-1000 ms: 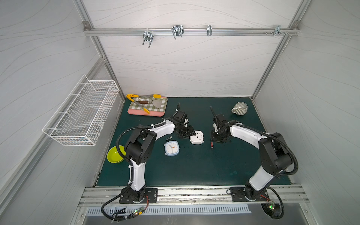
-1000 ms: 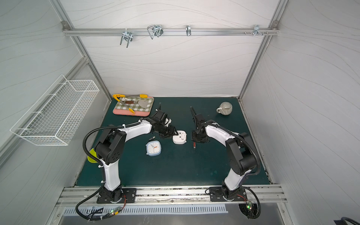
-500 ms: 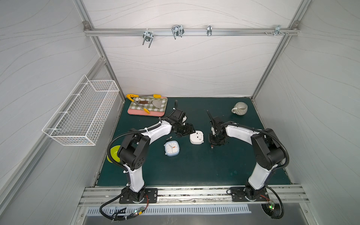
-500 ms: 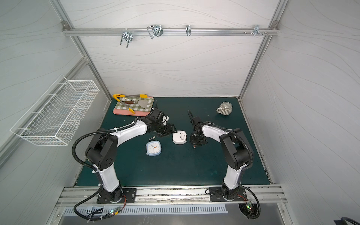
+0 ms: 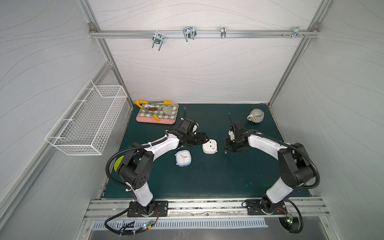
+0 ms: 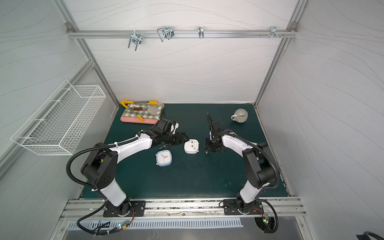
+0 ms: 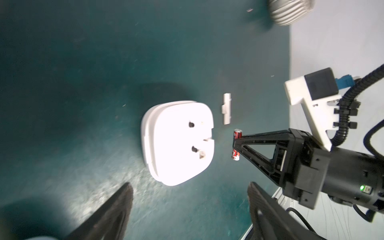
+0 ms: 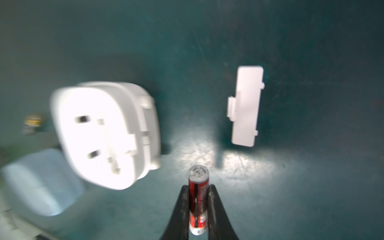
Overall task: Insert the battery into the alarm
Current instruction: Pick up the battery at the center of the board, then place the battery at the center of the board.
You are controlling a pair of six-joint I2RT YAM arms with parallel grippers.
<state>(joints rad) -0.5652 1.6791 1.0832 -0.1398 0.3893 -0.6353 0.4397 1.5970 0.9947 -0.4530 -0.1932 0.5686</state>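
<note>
Right gripper (image 8: 198,188) has just closed on the battery (image 8: 198,176). Left gripper (image 7: 188,187) has just spread wide, empty, with the white alarm (image 7: 178,141) lying free ahead of it. Battery looks secured and ready for insertion.

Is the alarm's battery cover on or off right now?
Off. The cover lies flat on the mat, apart from the white alarm.
</note>
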